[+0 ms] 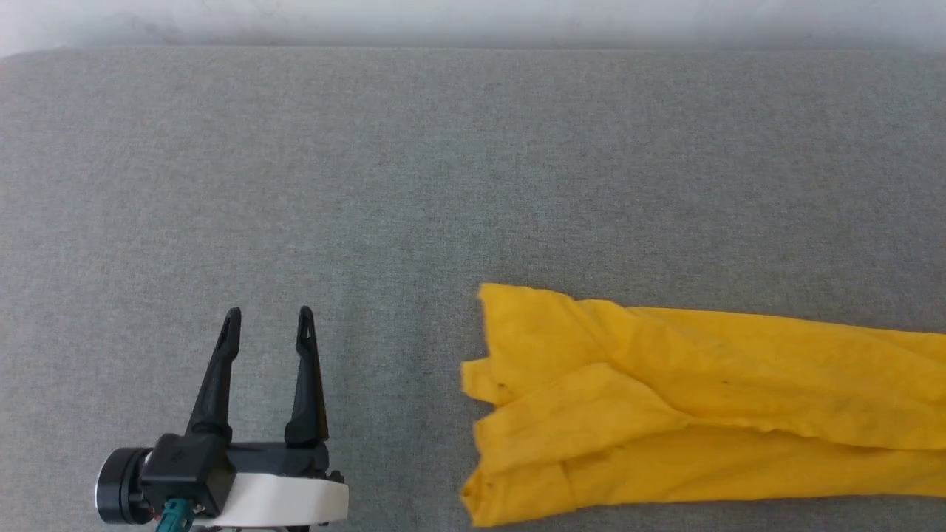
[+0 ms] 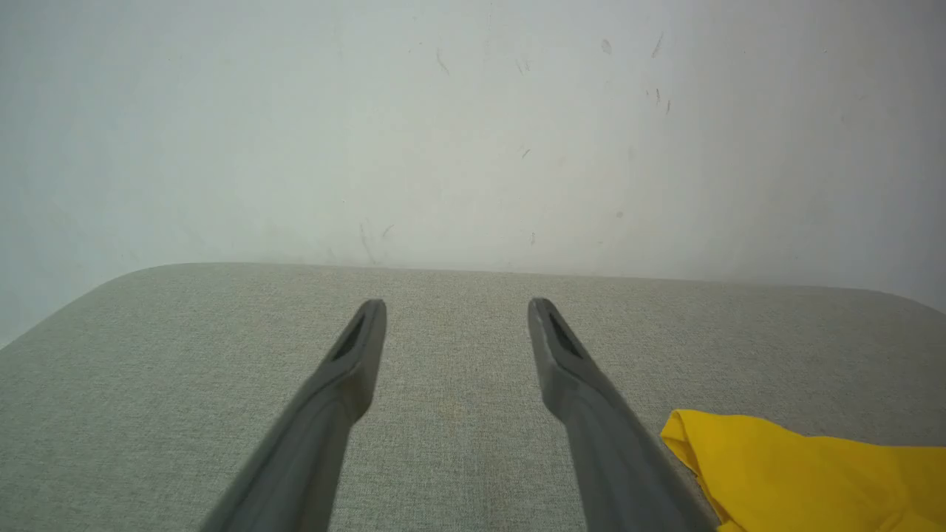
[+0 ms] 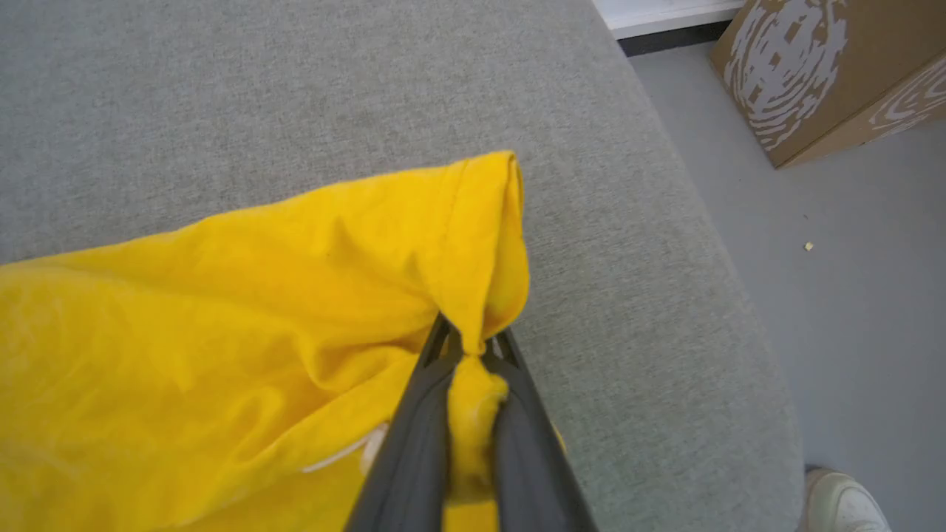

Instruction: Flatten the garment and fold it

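Note:
The bright yellow T-shirt (image 1: 687,406) lies bunched and wrinkled on the grey padded table (image 1: 443,185), stretching from the middle off the right edge of the head view. Its printed face is hidden, apart from a sliver of white at the bottom of the right wrist view. My left gripper (image 1: 267,321) rests at the lower left, open and empty, well to the left of the cloth. In the left wrist view its fingers (image 2: 347,369) spread wide with a yellow corner (image 2: 798,473) to their right. My right gripper (image 3: 469,343) is shut on a pinched fold of the T-shirt (image 3: 244,310) near the table's right edge.
A pale wall (image 2: 473,133) stands behind the table's far edge. Past the rounded right edge of the table there is grey floor, a brown cardboard box (image 3: 828,66) and the toe of a person's white shoe (image 3: 842,502).

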Robot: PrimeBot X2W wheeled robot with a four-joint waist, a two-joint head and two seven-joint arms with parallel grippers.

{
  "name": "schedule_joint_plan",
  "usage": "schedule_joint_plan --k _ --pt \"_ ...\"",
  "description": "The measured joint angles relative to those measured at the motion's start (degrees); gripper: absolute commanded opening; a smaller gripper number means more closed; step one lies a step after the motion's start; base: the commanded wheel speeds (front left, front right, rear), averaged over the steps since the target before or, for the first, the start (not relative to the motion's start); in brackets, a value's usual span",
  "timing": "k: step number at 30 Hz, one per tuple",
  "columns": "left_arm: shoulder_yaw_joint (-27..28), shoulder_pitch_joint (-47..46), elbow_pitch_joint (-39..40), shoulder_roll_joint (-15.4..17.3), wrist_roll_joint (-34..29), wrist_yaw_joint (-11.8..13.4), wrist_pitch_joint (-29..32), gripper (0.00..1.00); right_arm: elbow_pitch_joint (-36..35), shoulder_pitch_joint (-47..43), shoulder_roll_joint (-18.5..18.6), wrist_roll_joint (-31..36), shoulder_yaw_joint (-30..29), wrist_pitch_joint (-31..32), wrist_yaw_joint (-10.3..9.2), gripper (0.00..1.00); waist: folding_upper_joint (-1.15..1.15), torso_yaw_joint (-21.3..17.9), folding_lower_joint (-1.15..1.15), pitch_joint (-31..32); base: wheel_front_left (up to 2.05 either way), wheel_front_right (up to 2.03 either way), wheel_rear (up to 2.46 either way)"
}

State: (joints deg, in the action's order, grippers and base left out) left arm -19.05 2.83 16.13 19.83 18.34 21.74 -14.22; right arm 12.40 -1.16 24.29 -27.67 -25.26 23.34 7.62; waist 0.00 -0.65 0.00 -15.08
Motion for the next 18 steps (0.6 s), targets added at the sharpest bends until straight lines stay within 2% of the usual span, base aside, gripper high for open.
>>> schedule_joint_plan --k 4,6,14,16,17,18 --pt "-0.1 0.0 -0.5 0.0 0.0 0.0 0.0 1.00 -0.4 0.0 0.8 0.4 -0.7 -0.1 -0.01 0.00 0.00 0.0 0.00 0.3 0.00 0.00 0.00" --pt "-0.1 0.0 -0.9 -0.2 0.2 -0.1 0.0 1.00 -3.7 0.0 -0.6 -2.7 1.1 1.8 -0.03 0.00 0.00 0.1 0.00 0.7 0.00 0.00 0.00" --pt "-0.2 0.0 -2.4 -1.2 1.6 -0.9 -0.4 1.00 -21.3 -5.3 -5.9 -13.6 13.2 12.8 -0.08 0.00 0.00 0.4 0.00 2.2 0.00 0.00 0.00" --pt "-0.5 0.0 -2.7 -1.5 1.9 -1.3 -0.4 1.00 -25.1 -5.5 -7.7 -15.0 16.8 14.8 -0.09 0.00 0.00 0.6 0.00 2.6 0.00 0.00 0.00" --pt "-0.5 0.0 -2.7 -1.5 1.9 -1.3 -0.4 1.00 -25.1 -5.5 -7.7 -15.0 16.8 14.8 -0.09 0.00 0.00 0.6 0.00 2.6 0.00 0.00 0.00" --pt "-0.6 0.0 -3.1 -1.7 2.0 -1.6 -0.4 1.00 -28.1 -5.4 -9.0 -15.5 20.2 16.3 -0.09 0.00 0.00 0.8 0.00 3.0 0.00 0.00 0.00"
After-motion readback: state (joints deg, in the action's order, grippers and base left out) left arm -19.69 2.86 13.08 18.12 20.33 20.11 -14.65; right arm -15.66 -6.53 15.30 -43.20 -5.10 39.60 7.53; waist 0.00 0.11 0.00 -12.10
